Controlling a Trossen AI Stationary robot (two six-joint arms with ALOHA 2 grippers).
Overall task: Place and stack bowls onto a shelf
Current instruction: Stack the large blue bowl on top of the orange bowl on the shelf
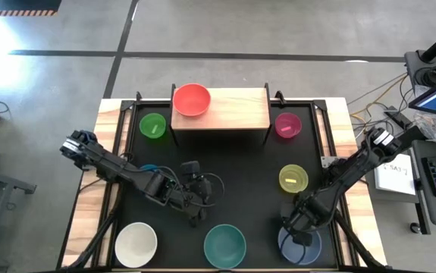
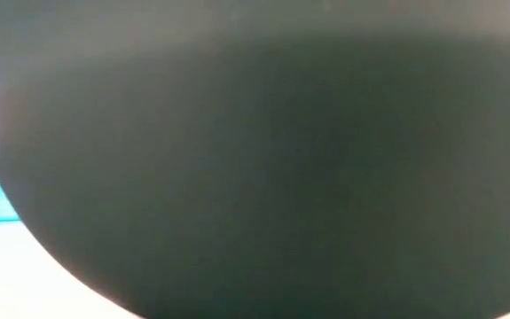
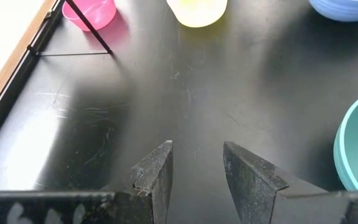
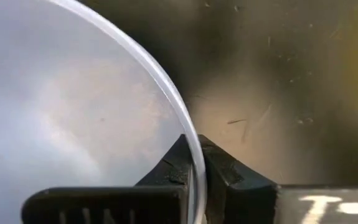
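Your shelf (image 1: 225, 114) stands at the table's far edge, the red bowl (image 1: 192, 99) on its left end. At the near right corner, your right gripper (image 4: 195, 180) pinches the slate blue bowl (image 1: 308, 249) by its thin rim: light, stiff, slippery plastic, so grip firmly. The left gripper (image 3: 197, 165) hovers mid-table, fingers apart.

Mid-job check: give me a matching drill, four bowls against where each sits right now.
Bowls:
1. red bowl
2. slate bowl
3. green bowl
4. yellow bowl

Places:
A. on the table beside the shelf's left end
B. rim pinched in the right tool
C. on the shelf
D. on the table, right side, untouched

Pairs: 1-C, 2-B, 3-A, 4-D
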